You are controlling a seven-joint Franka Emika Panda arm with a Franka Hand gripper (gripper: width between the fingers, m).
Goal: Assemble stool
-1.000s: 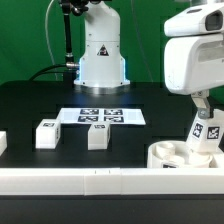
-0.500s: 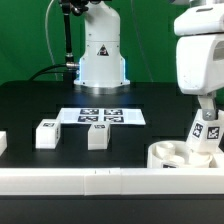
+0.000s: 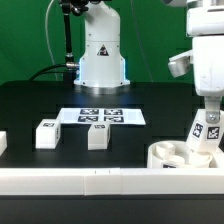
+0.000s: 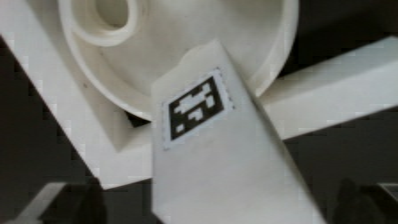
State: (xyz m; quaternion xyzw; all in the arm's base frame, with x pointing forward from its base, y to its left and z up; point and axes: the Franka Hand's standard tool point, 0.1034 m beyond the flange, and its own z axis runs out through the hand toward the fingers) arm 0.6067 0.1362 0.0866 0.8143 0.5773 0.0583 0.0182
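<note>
My gripper (image 3: 206, 103) hangs at the exterior view's right, just above the top of the standing leg (image 3: 205, 135). In the wrist view that leg (image 4: 231, 170) runs up between my fingers (image 4: 39, 203), which show only as dark blurs at either side. They stand spread wider than the leg, but I cannot tell whether they touch or grip it.

The leg's lower end sits in the seat (image 3: 170, 155), tilted a little. The seat lies at the near right of the table (image 3: 30, 105), just beside the long white rail (image 3: 90, 182) that runs along the near edge, so there is little room on the near side.

To the exterior view's left the dark table is more open. The nearer loose leg (image 3: 97, 136) and the farther-left loose leg (image 3: 46, 134) lie there, well apart from the seat, with the marker board (image 3: 100, 116) just behind them.

The standing leg is white and blocky and carries a black-and-white square tag (image 4: 199, 105). The seat (image 4: 196, 40) is a thick, white round disc.
</note>
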